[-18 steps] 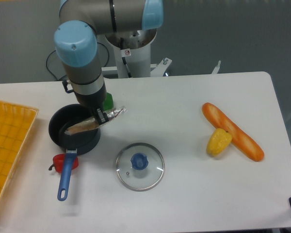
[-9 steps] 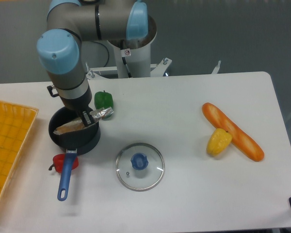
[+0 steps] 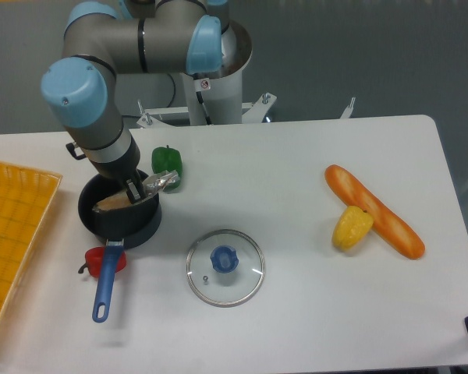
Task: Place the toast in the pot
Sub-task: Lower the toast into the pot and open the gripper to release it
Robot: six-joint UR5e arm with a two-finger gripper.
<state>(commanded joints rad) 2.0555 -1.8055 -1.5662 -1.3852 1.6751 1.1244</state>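
Camera: toast (image 3: 113,202) between gripper (image 3: 132,192) fingers, over pot (image 3: 118,220).

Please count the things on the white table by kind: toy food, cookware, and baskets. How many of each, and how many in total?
Toy food: 5 (toast, green pepper, red pepper, baguette, corn)
Cookware: 2 (pot, glass lid)
Baskets: 1 (yellow basket)
Total: 8
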